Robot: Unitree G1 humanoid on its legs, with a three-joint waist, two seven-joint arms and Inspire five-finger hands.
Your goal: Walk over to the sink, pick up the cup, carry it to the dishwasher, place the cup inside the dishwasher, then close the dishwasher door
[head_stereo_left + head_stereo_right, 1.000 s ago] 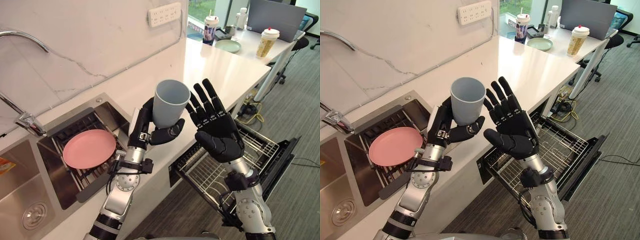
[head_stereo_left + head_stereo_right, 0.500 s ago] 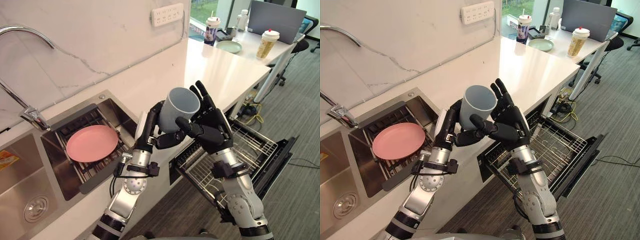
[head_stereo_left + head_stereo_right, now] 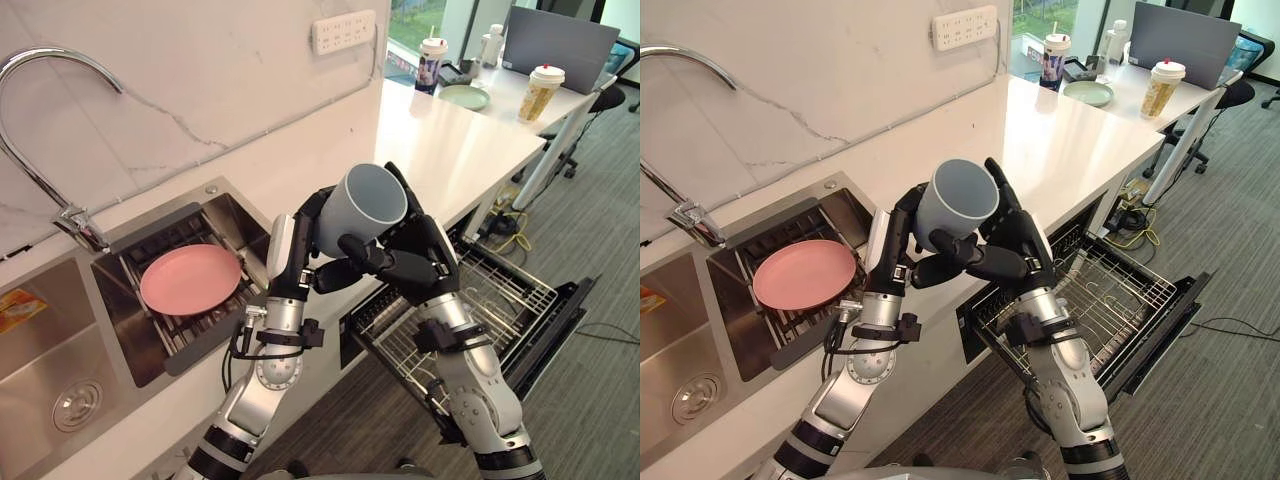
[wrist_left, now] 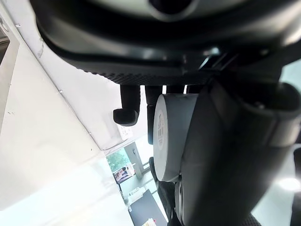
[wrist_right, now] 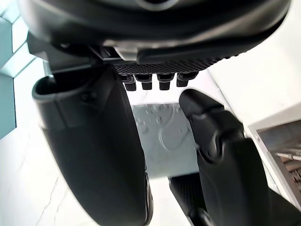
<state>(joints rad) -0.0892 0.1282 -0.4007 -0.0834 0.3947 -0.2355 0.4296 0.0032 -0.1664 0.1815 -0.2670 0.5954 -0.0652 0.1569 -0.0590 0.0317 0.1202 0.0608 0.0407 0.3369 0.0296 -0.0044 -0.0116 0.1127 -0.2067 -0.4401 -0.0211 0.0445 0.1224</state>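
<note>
Cup [image 3: 365, 205] held mid-frame: left hand [image 3: 300, 255] fingers wrap it, right hand [image 3: 418, 265] is still open beside it; dishwasher [image 3: 505, 300] loading and door-closing are left.

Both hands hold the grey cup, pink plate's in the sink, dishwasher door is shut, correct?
No: the dishwasher door is open, its rack pulled out, as the left eye view shows. Only the left hand holds the cup, the right hand is still open, and the pink plate lies in the sink.
</note>
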